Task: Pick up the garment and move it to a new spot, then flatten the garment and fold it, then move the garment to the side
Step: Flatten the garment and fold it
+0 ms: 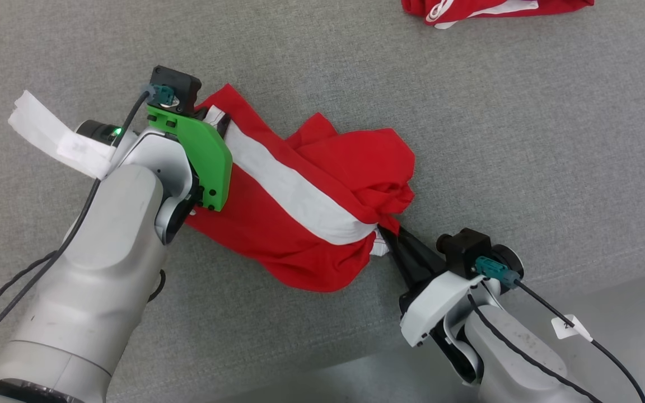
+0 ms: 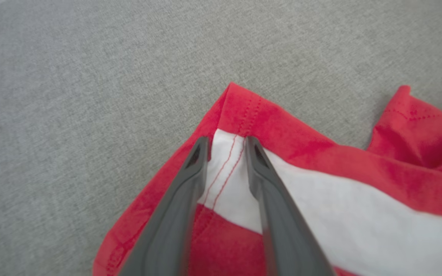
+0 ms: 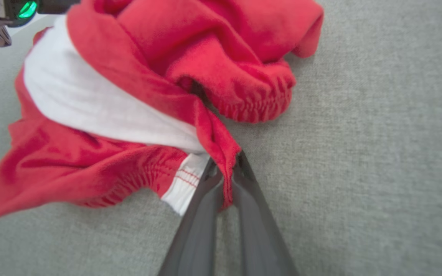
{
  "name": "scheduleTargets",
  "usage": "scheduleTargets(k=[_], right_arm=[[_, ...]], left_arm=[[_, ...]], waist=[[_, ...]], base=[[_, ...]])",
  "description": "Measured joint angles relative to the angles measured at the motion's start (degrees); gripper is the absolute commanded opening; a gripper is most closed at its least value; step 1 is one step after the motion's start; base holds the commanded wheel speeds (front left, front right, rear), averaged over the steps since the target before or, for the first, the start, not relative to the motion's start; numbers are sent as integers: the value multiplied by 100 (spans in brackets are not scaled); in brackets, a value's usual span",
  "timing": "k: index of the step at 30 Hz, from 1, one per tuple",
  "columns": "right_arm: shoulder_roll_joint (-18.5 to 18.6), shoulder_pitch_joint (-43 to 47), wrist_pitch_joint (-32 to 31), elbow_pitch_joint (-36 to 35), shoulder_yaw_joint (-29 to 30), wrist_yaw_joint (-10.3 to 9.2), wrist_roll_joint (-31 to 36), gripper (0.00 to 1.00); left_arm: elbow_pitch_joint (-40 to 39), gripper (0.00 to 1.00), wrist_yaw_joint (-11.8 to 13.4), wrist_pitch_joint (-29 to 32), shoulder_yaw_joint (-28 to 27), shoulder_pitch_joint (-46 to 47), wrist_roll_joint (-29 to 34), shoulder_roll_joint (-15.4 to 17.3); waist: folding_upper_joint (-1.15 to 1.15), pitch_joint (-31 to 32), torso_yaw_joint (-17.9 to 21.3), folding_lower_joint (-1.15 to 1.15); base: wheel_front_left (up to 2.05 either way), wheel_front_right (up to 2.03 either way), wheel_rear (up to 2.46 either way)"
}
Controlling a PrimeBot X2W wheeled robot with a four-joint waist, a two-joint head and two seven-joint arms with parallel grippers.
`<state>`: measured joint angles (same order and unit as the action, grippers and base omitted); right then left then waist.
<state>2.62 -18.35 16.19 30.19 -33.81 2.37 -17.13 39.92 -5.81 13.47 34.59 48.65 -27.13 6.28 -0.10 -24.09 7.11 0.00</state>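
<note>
**Spreading the crumpled garment between two grips**

The step in hand looks like the flattening. To do it well, the left gripper (image 2: pixel 226 147) should close on the hem corner under its tips. It should bite past the double row of stitching, so the thin knit cannot slide out. Then both arms should draw apart along the white stripe (image 2: pixel 320 214), low and at an even pace. That way the heaped end should unroll rather than drag the whole piece across the surface. A sharp tug is the risk, since the other grip sits on a narrow ridge of cloth and may hold few layers.

The left gripper stands about half spread. Its two fingers straddle the white stripe at the stitched corner, with nothing caught between them. Whether the tips press on the cloth or hover just above it, I cannot tell. The right gripper (image 3: pixel 226 165) is pressed together, pinching a red fold right beside the gathered waistband. A small white tab pokes out just under its fingers.

Between the two arms the garment (image 1: pixel 356 162) lies on the grey padded surface (image 1: pixel 524 140). It is fairly flat toward the left gripper and folded over itself in a heap toward the right one. A second red garment (image 1: pixel 496 8) lies well apart at the far edge.
</note>
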Motion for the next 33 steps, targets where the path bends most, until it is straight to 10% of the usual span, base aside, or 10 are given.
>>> scheduleTargets(k=[13,25,33], right_arm=[[13,-53,0,56,-67,-3,-54,0],[-75,-65,-64,119,371,-155,-425,0],[510,-243,-138,-434,1287,-182,-912,0]], left_arm=[[201,0,-51,-76,58,63,-34,5],[57,0,-123,-558,-156,43,-549,-234],[-336,0,-124,-1154,-599,-174,-860,-152]], waist=[[0,26,9,0],[0,206,-81,0],[0,523,-253,0]], base=[[0,0,0],[0,0,0],[0,0,0]])
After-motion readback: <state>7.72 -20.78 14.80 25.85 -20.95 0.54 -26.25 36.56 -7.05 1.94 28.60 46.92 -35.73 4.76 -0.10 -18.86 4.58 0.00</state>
